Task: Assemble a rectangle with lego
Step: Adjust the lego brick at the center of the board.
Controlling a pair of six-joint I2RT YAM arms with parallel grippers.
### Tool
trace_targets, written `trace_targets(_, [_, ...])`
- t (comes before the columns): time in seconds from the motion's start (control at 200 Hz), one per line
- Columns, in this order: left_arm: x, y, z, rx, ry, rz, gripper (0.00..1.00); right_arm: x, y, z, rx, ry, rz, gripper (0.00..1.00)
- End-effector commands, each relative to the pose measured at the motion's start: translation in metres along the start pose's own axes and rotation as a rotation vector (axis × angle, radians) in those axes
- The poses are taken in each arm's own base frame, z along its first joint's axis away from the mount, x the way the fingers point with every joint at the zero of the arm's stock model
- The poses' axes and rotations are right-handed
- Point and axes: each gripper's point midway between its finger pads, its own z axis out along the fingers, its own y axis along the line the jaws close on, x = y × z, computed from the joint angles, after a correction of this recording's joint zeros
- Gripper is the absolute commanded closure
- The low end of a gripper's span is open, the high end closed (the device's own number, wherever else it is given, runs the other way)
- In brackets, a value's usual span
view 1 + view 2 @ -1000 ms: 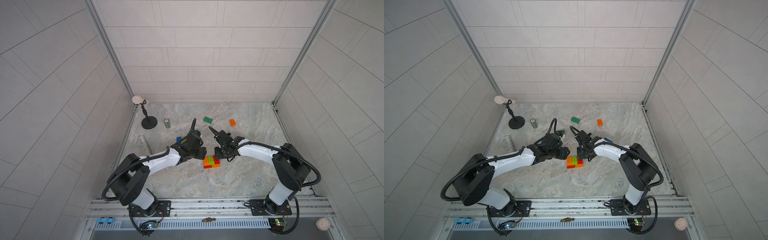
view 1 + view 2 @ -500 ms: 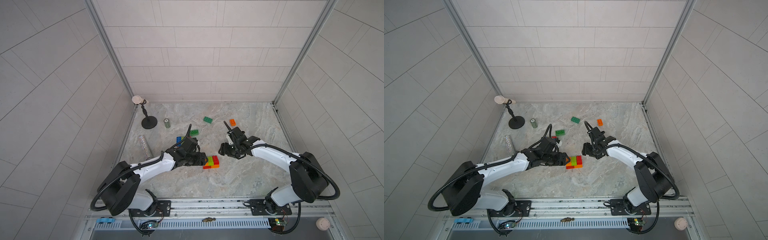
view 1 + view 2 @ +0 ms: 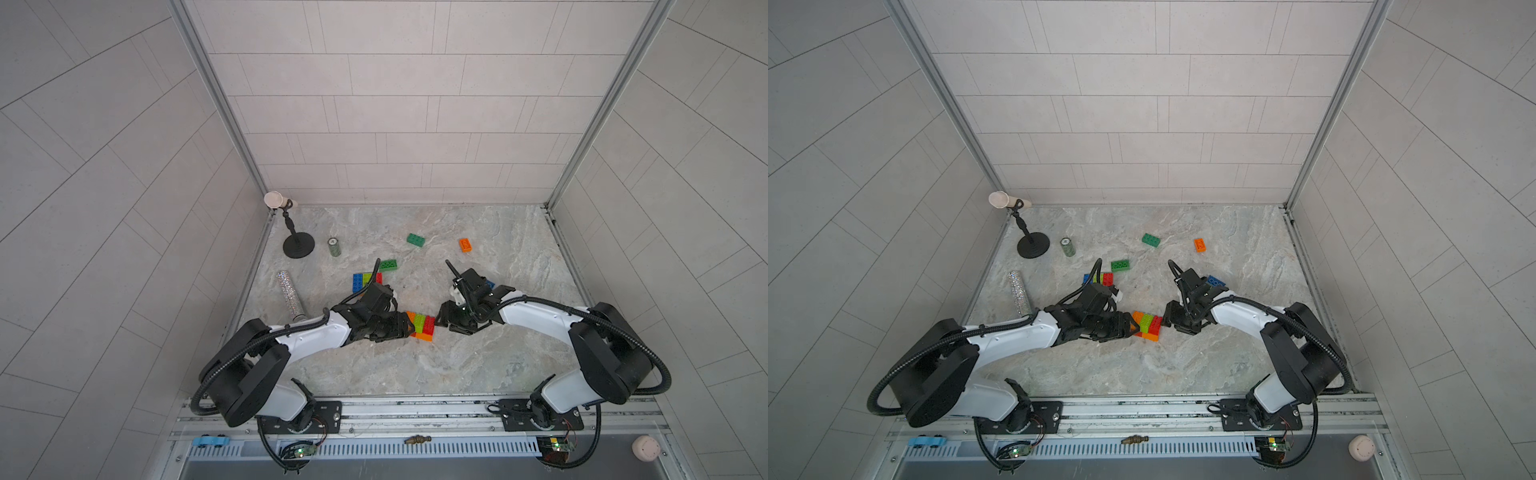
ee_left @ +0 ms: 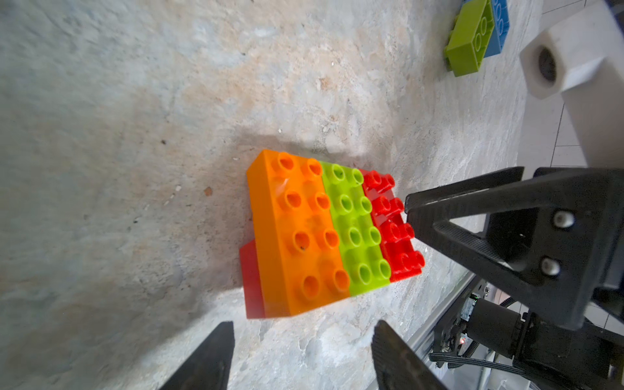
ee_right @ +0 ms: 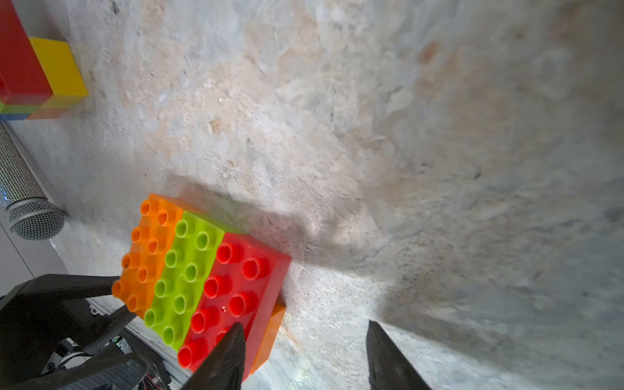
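Flat orange-lime-red lego slab [image 3: 420, 325]

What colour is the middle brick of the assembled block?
Lime green; the brick shows best in the left wrist view.

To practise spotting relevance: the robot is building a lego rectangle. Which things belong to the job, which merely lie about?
Job: joined orange-lime-red block; far green brick; nearer green brick; loose orange brick; blue-lime-red cluster.
Lying about: green can; glittery microphone; black stand.

No text, brand or number can be read in any view. The can [image 3: 334, 247] has a mark on its top, too small to make out.
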Motion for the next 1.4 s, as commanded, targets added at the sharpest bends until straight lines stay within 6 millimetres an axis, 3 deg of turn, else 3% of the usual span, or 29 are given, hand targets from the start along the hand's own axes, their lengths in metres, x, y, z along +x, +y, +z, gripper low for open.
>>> trace_targets(0.0, [0.005, 0.009, 0.005, -0.002, 0.009, -0.019, 0.34, 0.000, -0.001, -0.004, 0.024, -0.025, -0.025, 0.42])
trace_targets(0.28, [0.014, 0.016, 0.007, 0.002, 0.019, -0.027, 0.39, -0.002, 0.015, -0.032, -0.031, -0.128, 0.018, 0.36])
trace_targets(0.405, [0.015, 0.013, 0.007, 0.020, 0.020, -0.027, 0.40, 0.006, 0.025, -0.023, -0.024, -0.116, 0.004, 0.36])
trace_targets(0.51, [0.015, 0.008, -0.006, 0.022, 0.014, -0.005, 0.39, 0.012, 0.035, -0.013, -0.011, -0.107, -0.024, 0.37])
trace_targets(0.766, [0.005, 0.011, -0.022, 0.002, -0.028, 0.009, 0.30, 0.028, 0.028, 0.003, 0.090, -0.075, -0.085, 0.42])
trace_targets(1.026, [-0.016, 0.004, -0.008, -0.015, -0.023, 0.063, 0.27, 0.042, 0.018, 0.016, 0.170, -0.036, -0.165, 0.44])
trace_targets(1.186, [-0.032, -0.012, -0.015, 0.023, -0.057, 0.077, 0.27, 0.043, 0.018, 0.016, 0.169, -0.037, -0.198, 0.44])
trace_targets(1.396, [-0.030, -0.005, 0.002, 0.003, -0.008, 0.093, 0.31, 0.041, 0.018, 0.017, 0.178, -0.040, -0.218, 0.45])
